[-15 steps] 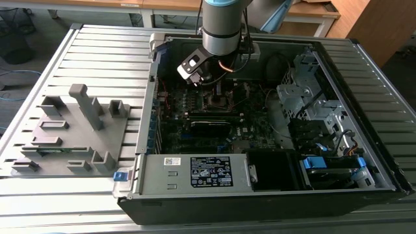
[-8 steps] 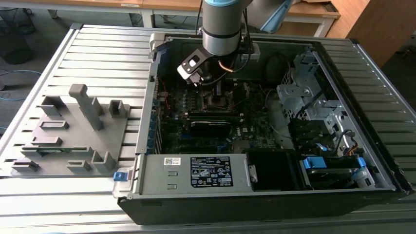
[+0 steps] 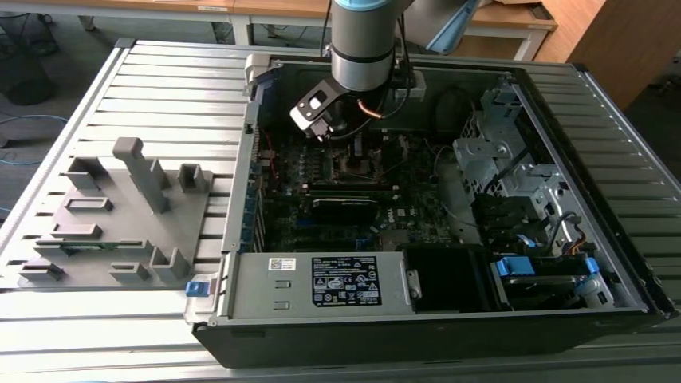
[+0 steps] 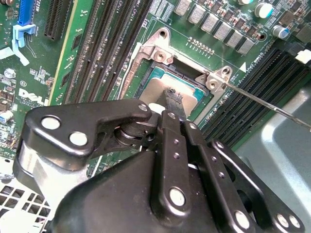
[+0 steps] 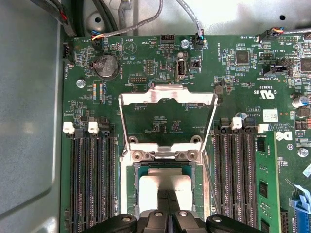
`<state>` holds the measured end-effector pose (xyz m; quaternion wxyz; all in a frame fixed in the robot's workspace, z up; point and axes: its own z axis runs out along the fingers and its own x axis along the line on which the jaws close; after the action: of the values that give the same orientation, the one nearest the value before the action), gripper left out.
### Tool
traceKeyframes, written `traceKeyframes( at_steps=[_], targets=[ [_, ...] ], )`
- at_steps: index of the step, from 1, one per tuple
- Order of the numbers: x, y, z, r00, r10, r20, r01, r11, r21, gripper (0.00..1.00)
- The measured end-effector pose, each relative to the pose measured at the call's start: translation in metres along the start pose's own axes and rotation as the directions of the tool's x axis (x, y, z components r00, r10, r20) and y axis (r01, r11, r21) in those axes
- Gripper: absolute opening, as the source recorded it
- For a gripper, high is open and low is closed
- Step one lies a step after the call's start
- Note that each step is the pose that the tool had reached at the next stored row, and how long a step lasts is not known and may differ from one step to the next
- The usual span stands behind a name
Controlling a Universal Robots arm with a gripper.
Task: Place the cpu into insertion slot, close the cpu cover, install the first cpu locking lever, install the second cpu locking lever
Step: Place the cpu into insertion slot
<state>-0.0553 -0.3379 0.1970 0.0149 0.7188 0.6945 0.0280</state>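
Got the cpu (image 5: 165, 180) sitting flat in the insertion slot (image 5: 130, 191), cover not down yet.

Can see the claw (image 4: 172, 95) squeezed fully shut in both wrist views, nothing gripped, tip parked right at the cpu's grey face and looking like it's touching. Got the cpu cover (image 5: 167, 93) flipped up and open off the slot's edge. Also spotting a thin metal lever (image 4: 272, 104) poking out from one slot corner. Over in the exterior view, got the arm (image 3: 362, 48) reaching down into the open computer case (image 3: 426, 319) on the slatted surface (image 3: 159, 80), grey fixture tray (image 3: 117, 215) off to the exterior view's left.
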Motion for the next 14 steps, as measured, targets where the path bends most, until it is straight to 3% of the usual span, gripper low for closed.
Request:
traceKeyframes(
  at_steps=[10,14],
  targets=[
    [0.0000,0.0000,0.0002,1.0000,0.000,0.0002,0.000,1.0000,0.0001,0.11],
    [0.0006,0.0004,-0.0026,1.0000,0.000,-0.0030,0.000,1.0000,-0.0018,0.11]
  ],
)
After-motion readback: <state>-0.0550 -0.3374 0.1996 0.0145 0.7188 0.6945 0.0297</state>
